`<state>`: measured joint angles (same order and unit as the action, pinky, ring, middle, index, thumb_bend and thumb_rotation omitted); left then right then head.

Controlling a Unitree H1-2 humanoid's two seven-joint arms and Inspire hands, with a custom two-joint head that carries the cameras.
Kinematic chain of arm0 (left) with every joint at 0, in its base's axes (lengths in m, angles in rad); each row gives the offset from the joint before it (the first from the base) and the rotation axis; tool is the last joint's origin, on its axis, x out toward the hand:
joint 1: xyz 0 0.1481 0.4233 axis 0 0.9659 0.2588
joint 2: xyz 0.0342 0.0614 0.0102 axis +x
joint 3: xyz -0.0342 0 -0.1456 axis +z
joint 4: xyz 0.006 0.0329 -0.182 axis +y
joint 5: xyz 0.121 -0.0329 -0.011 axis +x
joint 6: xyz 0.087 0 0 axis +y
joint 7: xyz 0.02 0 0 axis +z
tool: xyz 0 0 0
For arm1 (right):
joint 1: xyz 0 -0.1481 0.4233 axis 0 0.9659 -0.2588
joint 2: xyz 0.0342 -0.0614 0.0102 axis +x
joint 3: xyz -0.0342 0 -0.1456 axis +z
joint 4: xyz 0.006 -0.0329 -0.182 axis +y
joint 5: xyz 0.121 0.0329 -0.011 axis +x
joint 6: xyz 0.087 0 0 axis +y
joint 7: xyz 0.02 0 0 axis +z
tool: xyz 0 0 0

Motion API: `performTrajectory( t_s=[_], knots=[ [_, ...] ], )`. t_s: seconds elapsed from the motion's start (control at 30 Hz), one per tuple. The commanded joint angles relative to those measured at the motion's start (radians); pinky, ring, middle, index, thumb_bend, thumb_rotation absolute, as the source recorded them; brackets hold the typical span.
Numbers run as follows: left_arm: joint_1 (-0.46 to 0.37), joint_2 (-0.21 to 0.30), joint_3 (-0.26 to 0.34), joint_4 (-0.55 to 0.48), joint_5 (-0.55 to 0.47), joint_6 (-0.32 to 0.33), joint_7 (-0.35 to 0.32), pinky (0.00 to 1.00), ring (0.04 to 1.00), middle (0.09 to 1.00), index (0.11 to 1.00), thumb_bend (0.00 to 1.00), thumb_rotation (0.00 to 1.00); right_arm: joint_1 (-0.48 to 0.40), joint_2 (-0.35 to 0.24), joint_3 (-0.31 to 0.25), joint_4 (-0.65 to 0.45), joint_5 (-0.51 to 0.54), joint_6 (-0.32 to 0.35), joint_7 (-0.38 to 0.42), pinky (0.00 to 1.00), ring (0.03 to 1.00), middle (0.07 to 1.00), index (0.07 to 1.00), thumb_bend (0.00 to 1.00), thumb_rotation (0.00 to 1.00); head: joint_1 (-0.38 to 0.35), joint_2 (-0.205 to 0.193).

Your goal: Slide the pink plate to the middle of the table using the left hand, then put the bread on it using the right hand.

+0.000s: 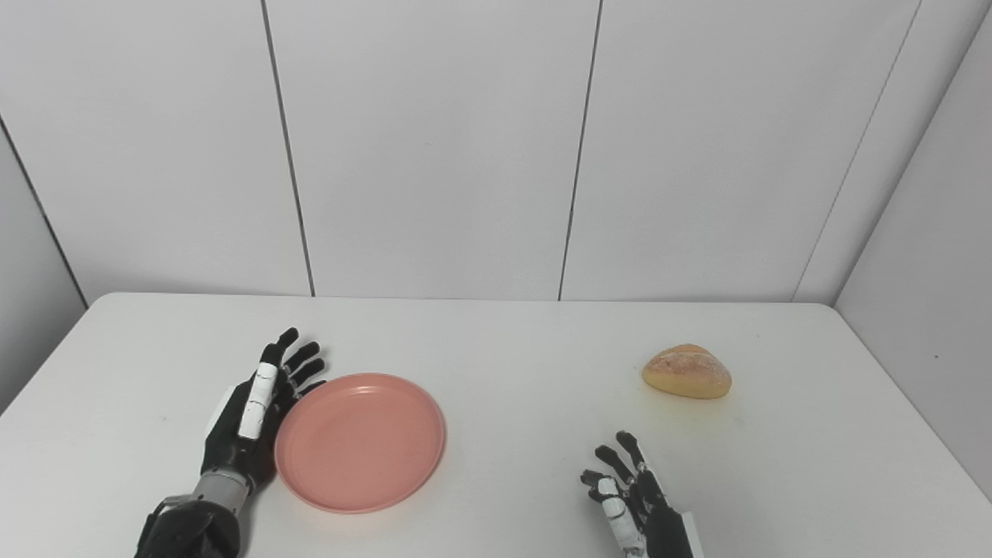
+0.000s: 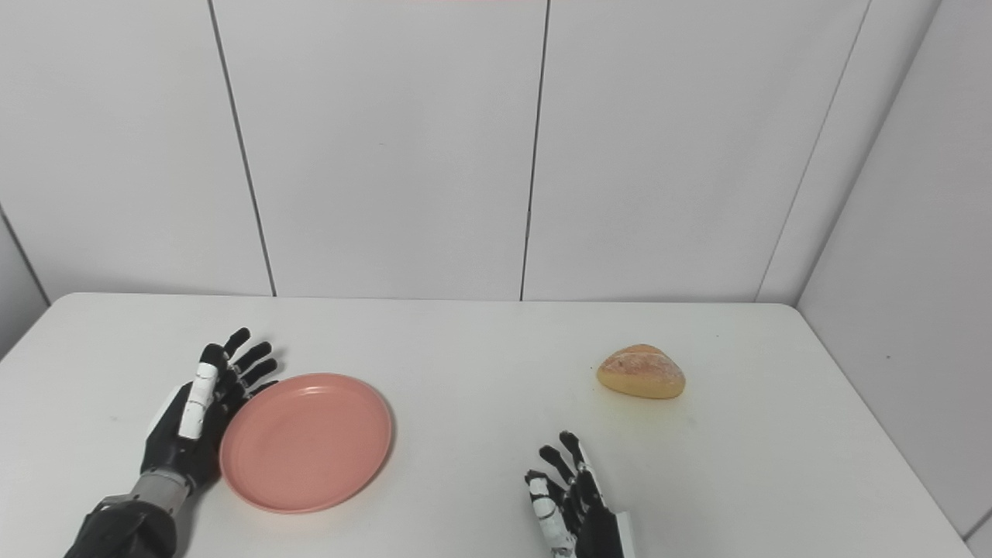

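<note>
- Left eye view showing the left robot hand [image 1: 256, 403] standing on edge, fingers spread and gripping nothing, its palm pressing or nearly pressing against the left rim of the pink plate [image 1: 359, 442] in the lower left of the frame.
- The plate is lying flat and empty, left of the tabletop's middle, so the slide looks under way or about to begin rather than finished.
- The right robot hand [image 1: 632, 496] is waiting at the bottom edge, right of centre, fingers apart and holding nothing.
- The bread [image 1: 687, 371], a small golden roll, is sitting alone in the right half of the frame, beyond the right robot hand and well apart from the plate.
- Risk, as judged from here: a push landing off the plate's centre line is likely to be spinning it or sending it toward the near edge instead of the middle; fingers riding over the low rim could be tipping it.
- A plate stopping short would be leaving the right robot hand a longer carry, and the rounded roll could be slipping from a loose grip.
- The white tabletop [image 1: 511, 341] is looking smooth and slightly glossy, with faint marks near the bread.
- Pale wall panels [image 1: 434, 147] with dark seams are closing in the back and right of the frame.
</note>
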<state>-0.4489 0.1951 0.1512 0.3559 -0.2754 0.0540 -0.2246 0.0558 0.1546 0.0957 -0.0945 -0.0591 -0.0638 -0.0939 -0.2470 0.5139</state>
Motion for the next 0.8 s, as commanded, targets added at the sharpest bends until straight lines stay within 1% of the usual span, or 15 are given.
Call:
performTrajectory(
  t_s=[0.0,0.1,0.2,0.43,0.67,0.77],
  knots=[
    [-0.013,-0.003,-0.015,-0.039,0.016,0.004,0.005,0.79,0.881,0.894,0.928,0.92,0.85,-0.003,0.019,0.020,0.001,-0.002,0.029,0.012,0.80,0.768,0.858,0.926,0.66,0.72,0.015,0.002],
    [0.002,-0.013,-0.034,-0.066,0.035,0.014,0.019,0.79,0.879,0.894,0.918,0.91,0.85,-0.003,0.017,0.019,-0.001,0.000,0.028,0.012,0.80,0.770,0.859,0.926,0.66,0.72,0.023,0.003],
    [0.023,-0.026,-0.051,-0.102,0.055,0.029,0.034,0.78,0.878,0.895,0.928,0.87,0.87,-0.004,0.015,0.019,-0.001,0.001,0.023,0.013,0.81,0.774,0.857,0.926,0.66,0.72,0.019,0.005],
    [0.053,-0.056,-0.065,-0.176,0.072,0.069,0.063,0.79,0.882,0.917,0.923,0.86,0.89,-0.008,0.020,0.027,0.002,-0.023,0.029,0.005,0.80,0.775,0.854,0.923,0.67,0.72,-0.008,0.010],
    [0.080,-0.088,-0.074,-0.231,0.080,0.071,0.082,0.82,0.894,0.908,0.916,0.86,0.88,-0.008,0.034,0.033,-0.002,-0.034,0.037,0.001,0.80,0.775,0.856,0.922,0.68,0.72,-0.024,0.017],
    [0.092,-0.118,-0.078,-0.256,0.080,0.075,0.097,0.79,0.884,0.902,0.900,0.86,0.87,-0.008,0.042,0.036,-0.003,-0.043,0.041,-0.006,0.80,0.772,0.854,0.919,0.69,0.72,-0.040,0.021]
  ],
)
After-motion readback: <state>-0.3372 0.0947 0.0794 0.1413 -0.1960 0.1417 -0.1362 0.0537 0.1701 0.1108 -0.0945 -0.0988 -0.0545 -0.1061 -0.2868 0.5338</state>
